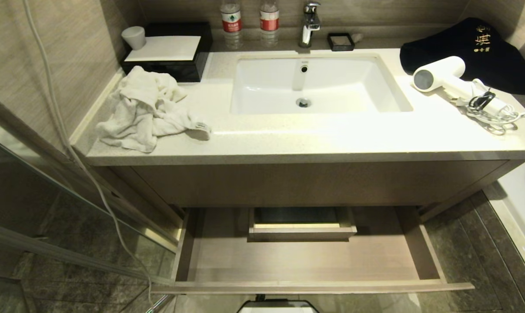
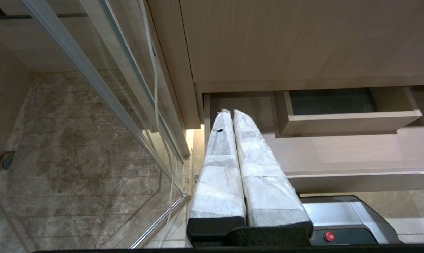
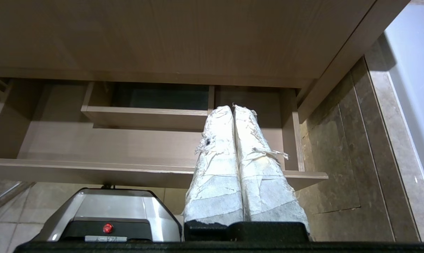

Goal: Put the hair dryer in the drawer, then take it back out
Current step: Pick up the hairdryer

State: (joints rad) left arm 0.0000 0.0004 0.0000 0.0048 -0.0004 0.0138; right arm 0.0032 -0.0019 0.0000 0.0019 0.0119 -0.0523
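the hair dryer (image 1: 445,78) is seen lying on its side at the right end of the desk (image 1: 314,139), just right of the sink (image 1: 314,84), its barrel resting against a dark folded cloth (image 1: 471,48). its long axis is laid slantwise: the dark grey round end is turned toward the sink and the front edge, while the handle and the bundled white cord (image 1: 490,111) trail away to the right. the drawer (image 1: 305,284) is found pulled well out below the desk, with nothing seen on its floor but a small inner tray (image 1: 301,226) at the back. the right pincer (image 3: 233,109) is held low in front of the drawer's right half, its wrapped fingers pressed together on nothing; the left pincer (image 2: 229,112) is held likewise before the drawer's left corner, fingers together and nothing gripped. neither is seen in the head view. the dryer thus lies above and to the right of both, and the right arm is judged the nearer. a reach up and rightward is judged to be called for, with the jaws set across the barrel or handle rather than along it.
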